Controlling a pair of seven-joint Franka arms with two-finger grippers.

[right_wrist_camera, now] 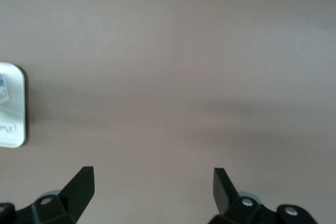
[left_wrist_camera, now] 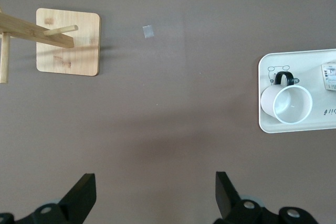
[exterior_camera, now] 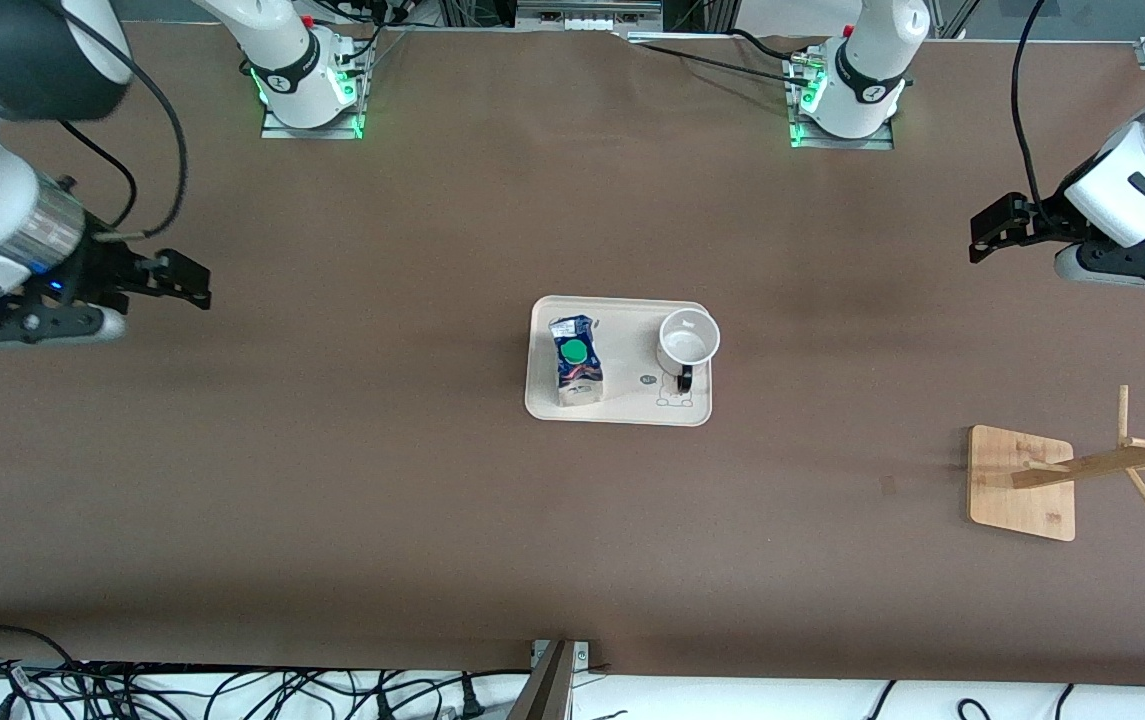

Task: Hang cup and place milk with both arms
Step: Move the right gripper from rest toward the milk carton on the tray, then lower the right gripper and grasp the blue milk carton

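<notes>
Brown table (exterior_camera: 412,500), cables along its edges.
Cup (exterior_camera: 688,338) and milk (exterior_camera: 575,362) on tray (exterior_camera: 632,408); left gripper (exterior_camera: 984,235) and right gripper (exterior_camera: 194,282) (both spread) wait above.

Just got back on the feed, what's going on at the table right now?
Nothing is being handled yet. The cup and the milk stand side by side on the tray mid-table. The wooden rack sits toward the left arm's end, nothing hung on it. The left hand and right hand both hang open and empty over bare table at their own ends.

No legible text on milk (exterior_camera: 575,361) or tray (exterior_camera: 542,400).
</notes>
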